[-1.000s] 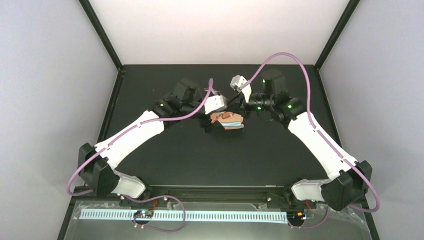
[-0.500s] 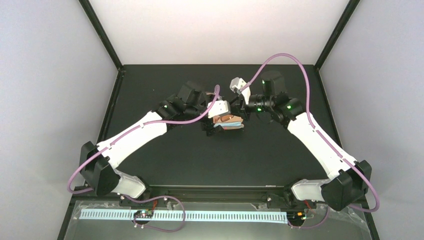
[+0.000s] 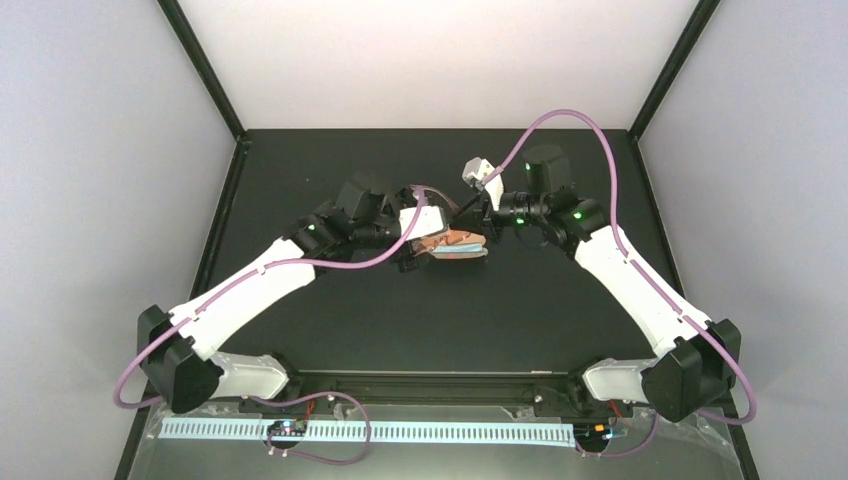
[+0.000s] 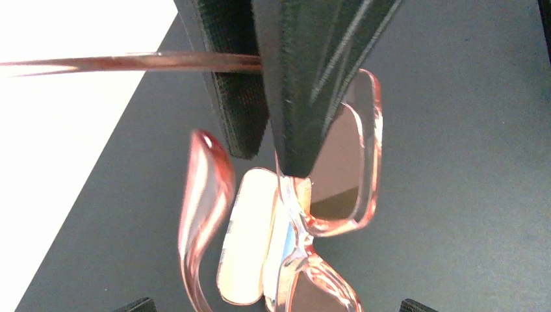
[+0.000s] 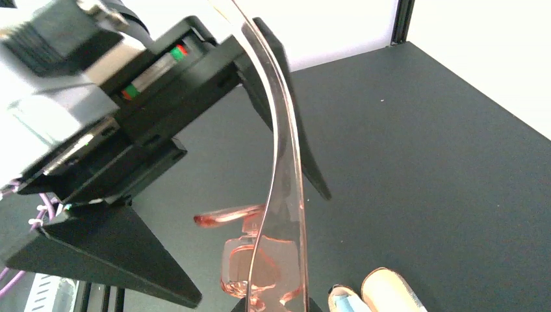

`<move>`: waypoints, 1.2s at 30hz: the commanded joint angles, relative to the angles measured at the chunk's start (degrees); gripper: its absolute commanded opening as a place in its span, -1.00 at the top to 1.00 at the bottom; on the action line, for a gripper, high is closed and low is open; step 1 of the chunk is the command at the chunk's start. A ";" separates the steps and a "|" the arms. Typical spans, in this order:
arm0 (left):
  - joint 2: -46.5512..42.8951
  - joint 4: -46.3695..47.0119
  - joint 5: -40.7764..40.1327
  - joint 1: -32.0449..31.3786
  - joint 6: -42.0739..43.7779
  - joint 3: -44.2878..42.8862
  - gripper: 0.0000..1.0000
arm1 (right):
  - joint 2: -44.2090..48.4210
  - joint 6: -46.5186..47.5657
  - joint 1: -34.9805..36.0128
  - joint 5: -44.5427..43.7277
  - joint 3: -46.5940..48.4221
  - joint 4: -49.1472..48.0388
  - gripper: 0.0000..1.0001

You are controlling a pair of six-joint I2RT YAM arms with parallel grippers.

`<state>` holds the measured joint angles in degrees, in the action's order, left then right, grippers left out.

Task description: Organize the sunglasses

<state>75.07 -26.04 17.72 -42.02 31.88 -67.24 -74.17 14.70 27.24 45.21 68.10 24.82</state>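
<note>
My right end effector (image 4: 276, 159) is closed down narrow on the sunglasses (image 4: 344, 156), its black padded fingers (image 4: 234, 84) pinching the translucent reddish frame next to one brownish lens. The glasses are held up off the dark surface (image 3: 400, 320), around its middle and between the two arms. One slim temple arm sticks straight out to the side and the other curves down beside the lenses. My left end effector (image 3: 418, 248) is spread wide, with one finger on each side of the glasses; I cannot tell whether either finger touches them. Just below the glasses, the striped brown case (image 5: 390, 289) lies on the surface with the light-blue cloth (image 5: 344, 302) inside it.
</note>
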 commanded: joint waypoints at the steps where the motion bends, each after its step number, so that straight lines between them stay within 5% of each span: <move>1: -4.53 -1.07 0.44 1.31 3.18 2.01 -0.98 | 0.76 0.67 -0.53 0.01 -0.05 -1.62 0.90; 8: -7.73 -4.95 11.75 9.13 1.27 1.31 -0.93 | 1.34 0.95 -0.79 0.05 -0.33 -1.53 0.90; 15: -5.41 1.19 16.71 16.37 -10.66 0.17 -0.72 | 1.92 0.91 -0.79 0.50 -0.50 -1.68 0.90; 23: -0.47 10.84 12.79 16.24 -26.85 1.15 -0.66 | 1.66 -0.90 -0.74 1.24 -0.55 -2.61 0.90; 36: 1.20 14.51 10.81 10.59 -29.25 4.55 -0.67 | 1.21 -2.14 -0.83 -0.11 -0.23 -3.02 0.90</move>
<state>75.11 -13.74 29.36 -30.44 4.29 -63.37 -73.65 13.10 26.85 45.06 67.88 24.01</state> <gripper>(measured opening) 0.833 0.162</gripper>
